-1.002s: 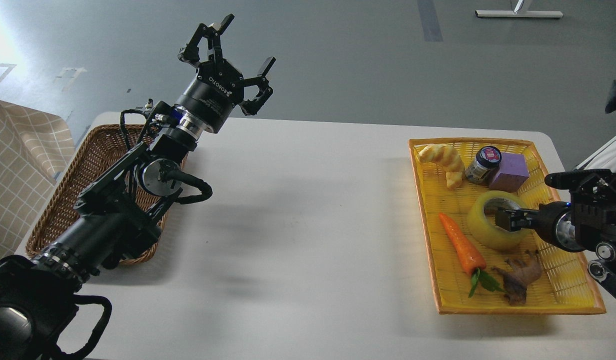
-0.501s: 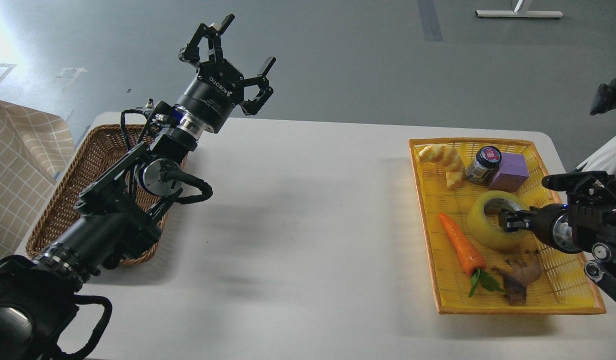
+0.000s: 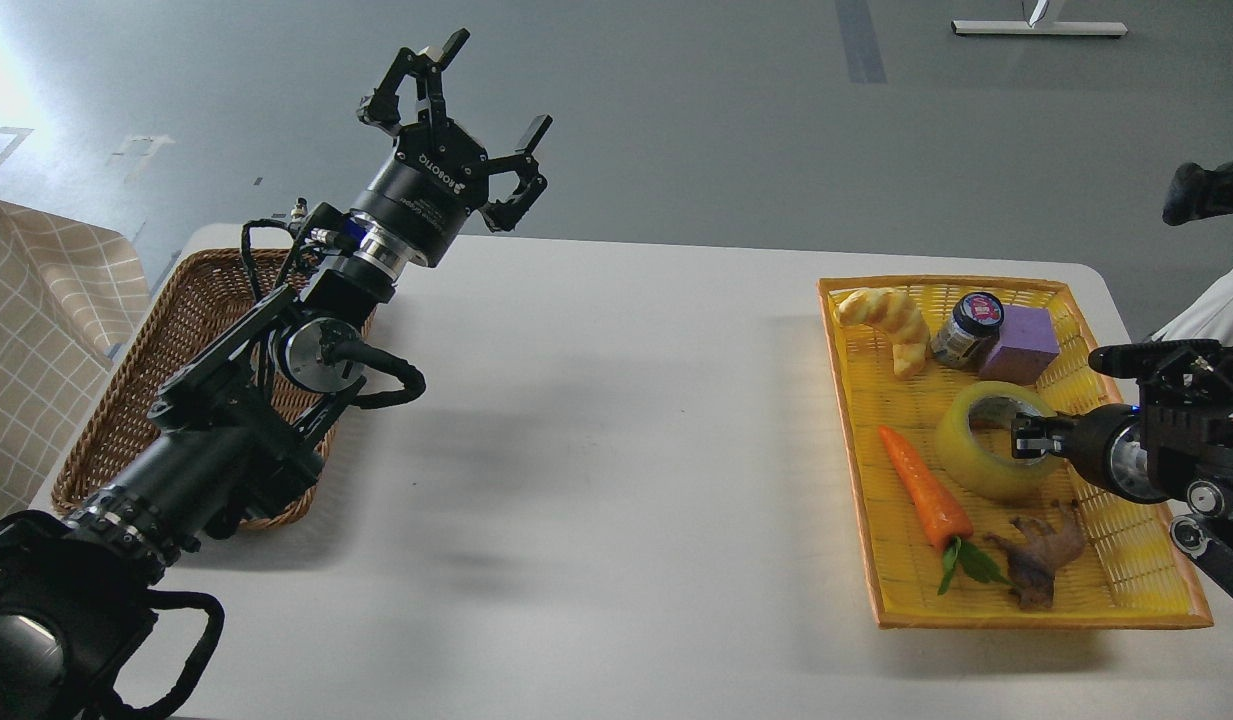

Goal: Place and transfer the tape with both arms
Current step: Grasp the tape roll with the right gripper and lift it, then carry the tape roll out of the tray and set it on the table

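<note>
The tape, a translucent yellow roll with a grey-white core, lies flat in the yellow tray at the right. My right gripper comes in from the right and its dark tip sits over the roll's right rim and core. Its fingers cannot be told apart. My left gripper is raised above the table's far left edge, fingers spread open and empty, far from the tape.
The tray also holds a carrot, a bread piece, a small jar, a purple block and a brown figure. A wicker basket stands at the left under my left arm. A person's dark glove shows at the right edge.
My right gripper's tip has drawn back a little to the right across the tape's core. The glove at the right edge has shifted left. The left arm has not moved.
</note>
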You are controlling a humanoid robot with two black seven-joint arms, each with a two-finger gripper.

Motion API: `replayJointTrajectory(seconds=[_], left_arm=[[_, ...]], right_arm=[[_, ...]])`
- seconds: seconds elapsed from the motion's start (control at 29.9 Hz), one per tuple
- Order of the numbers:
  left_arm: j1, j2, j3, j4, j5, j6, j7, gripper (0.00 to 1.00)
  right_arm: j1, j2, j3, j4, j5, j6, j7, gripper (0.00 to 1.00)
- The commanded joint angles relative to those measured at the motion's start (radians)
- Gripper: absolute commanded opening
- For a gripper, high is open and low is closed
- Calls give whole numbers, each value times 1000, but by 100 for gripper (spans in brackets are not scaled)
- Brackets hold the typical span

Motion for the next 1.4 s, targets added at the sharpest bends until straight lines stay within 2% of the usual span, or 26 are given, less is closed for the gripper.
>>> replayJointTrajectory(seconds=[0.0, 0.07, 0.1, 0.23, 0.53, 0.67, 0.9, 1.1, 1.37], left_arm=[[0, -1, 0, 0, 0, 0, 0, 98], [0, -1, 0, 0, 0, 0, 0, 98], [0, -1, 0, 0, 0, 0, 0, 98], [0, -1, 0, 0, 0, 0, 0, 98], [0, -2, 0, 5, -2, 0, 0, 98], [1, -4, 2, 9, -2, 0, 0, 98], [1, -4, 2, 11, -2, 0, 0, 98], [0, 2, 2, 11, -2, 0, 0, 98], [0, 1, 2, 11, 0, 0, 0, 98]], right_arm=[[2, 0, 0, 0, 2, 0, 0, 27], [2, 0, 0, 0, 2, 0, 0, 25], [2, 0, 0, 0, 4, 0, 0, 18], [3, -2, 2, 2, 7, 0, 0, 1], [72, -31, 14, 55, 97, 0, 3, 0], [127, -132, 17, 155, 209, 0, 3, 0], [187, -169, 31, 268, 263, 0, 3, 0], [253, -123, 26, 265, 261, 0, 2, 0], [347, 63, -70, 181, 260, 0, -1, 0]])
